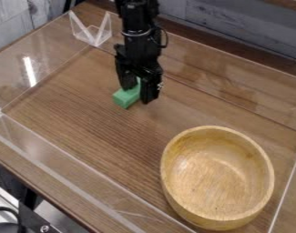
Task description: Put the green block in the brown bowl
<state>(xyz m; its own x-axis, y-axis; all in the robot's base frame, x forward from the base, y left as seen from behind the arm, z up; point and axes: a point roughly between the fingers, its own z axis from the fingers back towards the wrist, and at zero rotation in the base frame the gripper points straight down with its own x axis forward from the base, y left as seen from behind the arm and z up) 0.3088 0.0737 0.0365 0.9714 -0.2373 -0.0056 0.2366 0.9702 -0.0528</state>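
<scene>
The pincer pointed straight down with its jaws spread wide, low over the wooden bench and straddling the green block, whose far part was hidden behind the fingers. The block lay flat on the bench, apparently not yet clamped, though whether the pads touched it could not be told. The brown bowl sat empty, well apart toward the near right corner. By this showing only the approach was done; closing on the block, lifting, carrying across and releasing remained.
</scene>
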